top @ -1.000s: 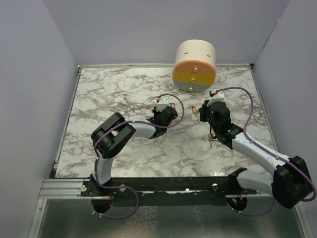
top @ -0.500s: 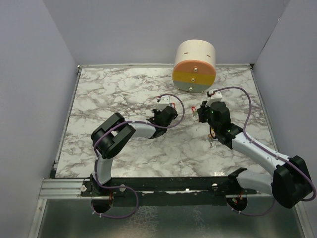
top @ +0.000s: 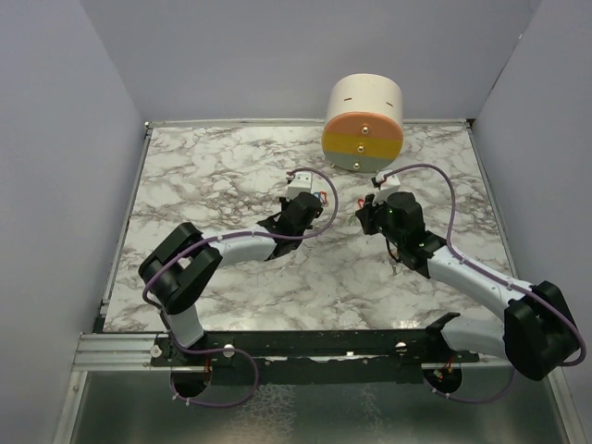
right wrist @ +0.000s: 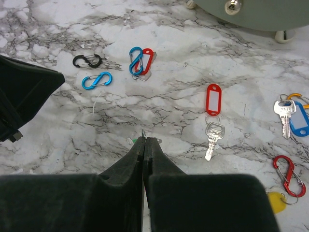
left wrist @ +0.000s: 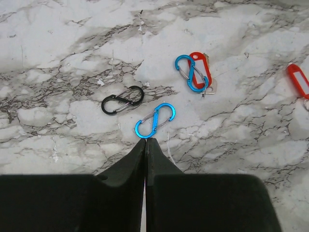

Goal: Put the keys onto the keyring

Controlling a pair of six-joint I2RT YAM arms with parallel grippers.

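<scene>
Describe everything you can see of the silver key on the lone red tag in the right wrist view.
The key is silver metal, with a squarish head and a short blade pointing toward the camera, slightly left. A small ring joins its head to the red tag, an oval plastic frame around a white label. Both lie flat on the marble table, apart from everything else.

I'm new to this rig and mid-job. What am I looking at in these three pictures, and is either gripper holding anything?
Two robot arms are bolted to a marble table. One picture looks down on both; the other two come from a camera on each wrist. The left gripper is shut with nothing visible in it; a blue S-clip and black S-clip lie just beyond. The right gripper is shut too. Ahead of it lie a silver key on a red tag, a second key and a red S-clip.
</scene>
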